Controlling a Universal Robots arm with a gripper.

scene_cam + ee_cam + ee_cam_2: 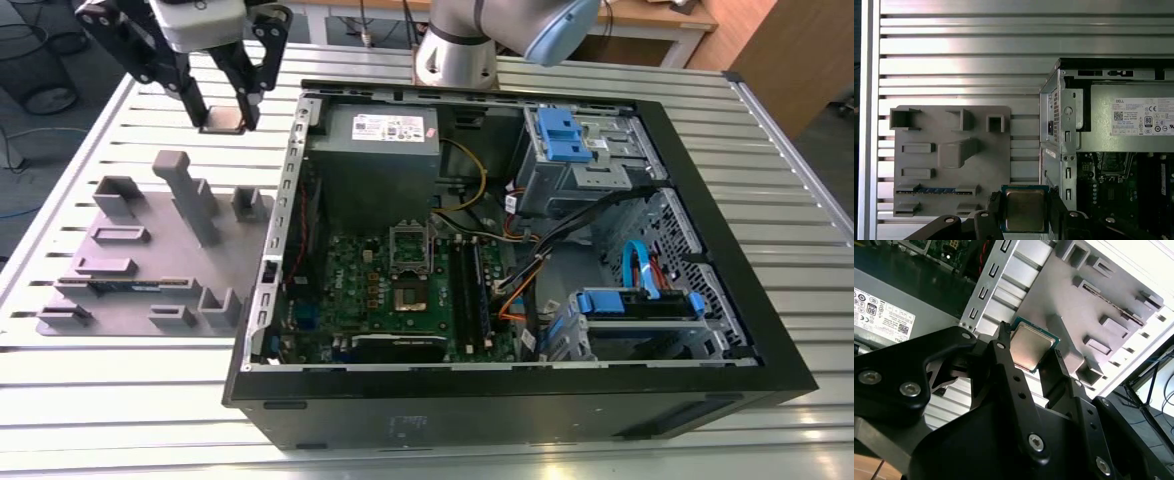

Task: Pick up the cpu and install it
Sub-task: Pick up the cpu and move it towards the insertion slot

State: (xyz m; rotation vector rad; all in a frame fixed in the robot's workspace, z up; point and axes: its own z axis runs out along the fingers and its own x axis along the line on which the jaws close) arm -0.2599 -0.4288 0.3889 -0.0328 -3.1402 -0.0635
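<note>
The cpu [224, 121] is a small square chip with a dull silver top and a green edge. My gripper [224, 108] is shut on it and holds it in the air above the slatted table, at the exterior view's left of the open computer case [521, 395]. Both wrist views show the cpu [1031, 346] [1025, 210] clamped between the black fingers [1004, 357] [1055, 209]. The motherboard [387, 300] lies in the case with its socket frame [408, 248] near the middle.
A grey fixture plate [147, 255] with raised holders lies on the table beside the case, below the gripper, with a memory stick [936, 190] in one slot. The grey power-supply box [378, 150], blue drive cages [574, 140] and cables fill the case.
</note>
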